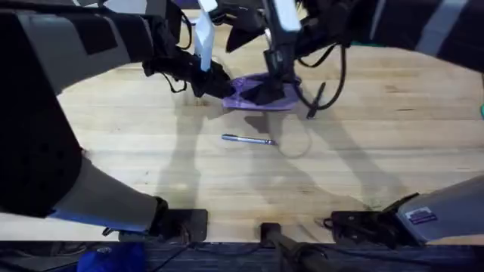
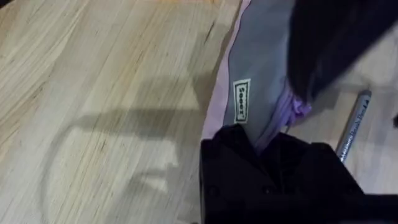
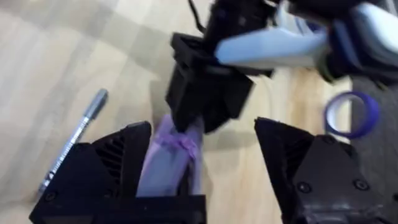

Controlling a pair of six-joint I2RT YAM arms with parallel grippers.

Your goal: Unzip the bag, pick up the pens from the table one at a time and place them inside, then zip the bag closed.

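Lavender pouch sits far-centre on the wooden counter, silver pen just in front of it, untouched. Left claw is clamped on the pouch's end. Right claw hangs over the pouch, fingers apart. Likely unzipped already: let go of the left end and draw the open right claw away to the right.

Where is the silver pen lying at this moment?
In the overhead view the silver pen lies flat on the table near the middle, just in front of the purple bag, apart from it and untouched by either hand.
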